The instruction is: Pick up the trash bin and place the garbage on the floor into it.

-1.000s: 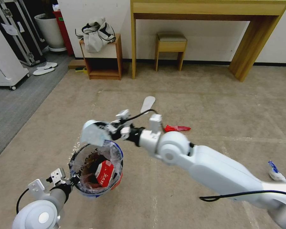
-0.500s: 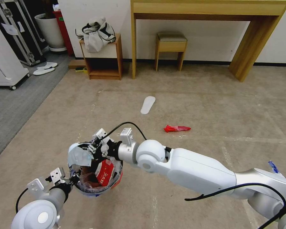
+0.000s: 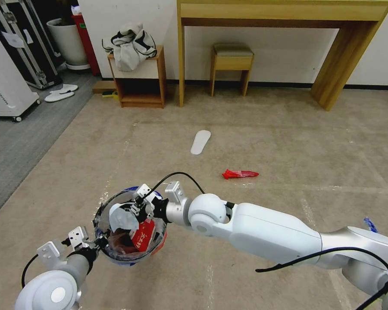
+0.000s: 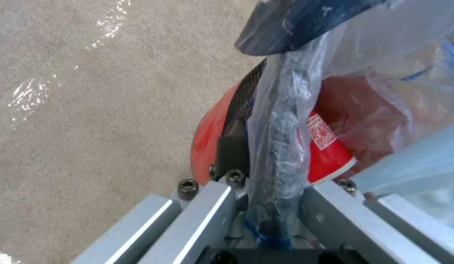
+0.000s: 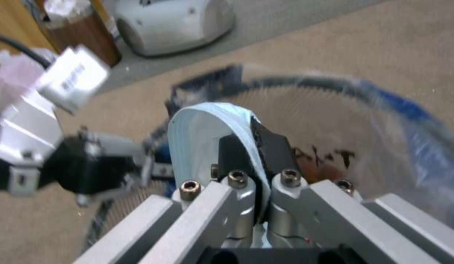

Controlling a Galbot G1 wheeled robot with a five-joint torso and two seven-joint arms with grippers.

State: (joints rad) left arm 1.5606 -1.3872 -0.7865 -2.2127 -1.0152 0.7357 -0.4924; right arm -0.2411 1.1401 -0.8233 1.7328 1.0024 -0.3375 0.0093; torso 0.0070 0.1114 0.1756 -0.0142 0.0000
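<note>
Head view: floor [image 3: 267, 129] seen from above, forward and down.
Wrist views: trash bin [image 4: 329, 146] seen close; shared by all.

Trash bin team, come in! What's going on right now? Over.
Left pincer clamped on trash bin rim. Right pincer over the bin, gripping a pale blue mask. Red wrapper on the floor. Nothing blocking.
</note>
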